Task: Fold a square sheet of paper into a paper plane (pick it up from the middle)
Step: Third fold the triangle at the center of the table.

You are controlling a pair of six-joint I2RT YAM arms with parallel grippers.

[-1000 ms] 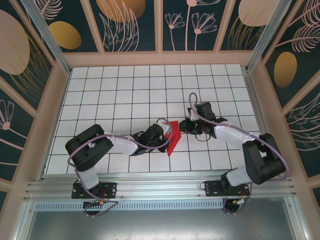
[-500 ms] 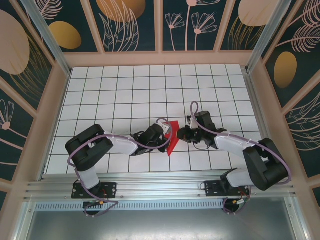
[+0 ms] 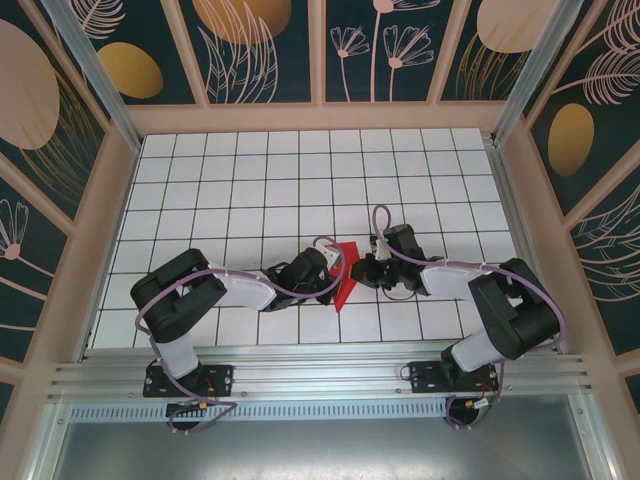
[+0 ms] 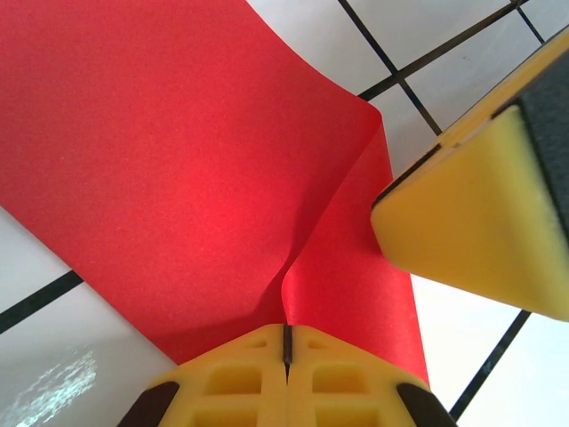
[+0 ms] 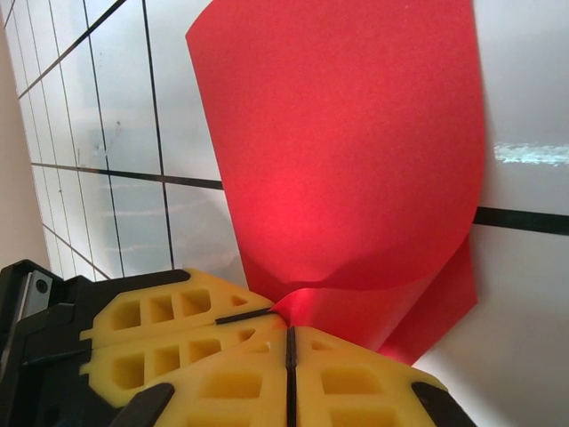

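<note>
The left gripper pinches the red paper near mid-table, apparently working the first centre fold.

From above, the thin, bright red square sheet of paper (image 3: pixel 346 275) stands bunched between the left gripper (image 3: pixel 330 272) and the right gripper (image 3: pixel 362 268). It sits midway between the side edges of the white grid-tiled table (image 3: pixel 250 180), nearer the near edge than the far one. In the left wrist view, the left gripper (image 4: pixel 286 336) has its yellow fingers pressed together on a raised ridge of the sheet (image 4: pixel 160 151), which bows in a soft, uncreased curl. A yellow foam pad (image 4: pixel 471 213), seemingly the other arm's, sits just beside it. In the right wrist view, the right gripper (image 5: pixel 290 342) is shut just beside the sheet (image 5: pixel 356 151), which arches away smooth and matte. To do this well, I judge the pinch should lie on the fold line and pull evenly, so the crease runs true without tearing.
</note>
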